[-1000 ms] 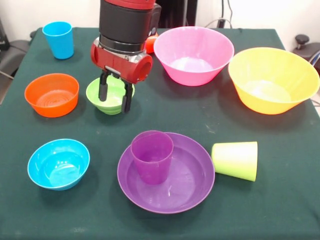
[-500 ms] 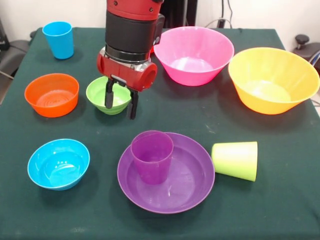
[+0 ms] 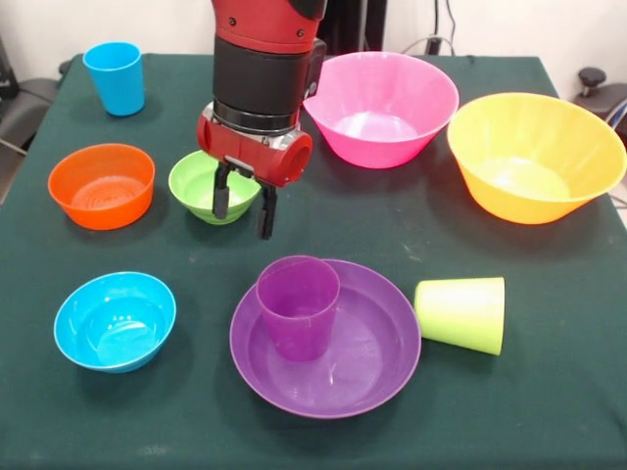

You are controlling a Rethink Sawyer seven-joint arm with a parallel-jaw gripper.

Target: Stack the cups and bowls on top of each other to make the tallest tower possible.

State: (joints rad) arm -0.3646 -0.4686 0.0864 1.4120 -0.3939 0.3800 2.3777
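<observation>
The robot arm point(image 3: 265, 59) enters from the upper middle of the frame as a thick cylinder, glossy red at the top and matte black below. Beneath it sits a rounded red wrist housing with a small silver fitting on its face. The claw point(image 3: 244, 208) ends in two slim black fingers point(image 3: 222, 199).

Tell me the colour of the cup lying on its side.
Lime green: the tipped cup beside the purple plate, seen in the front view.
</observation>
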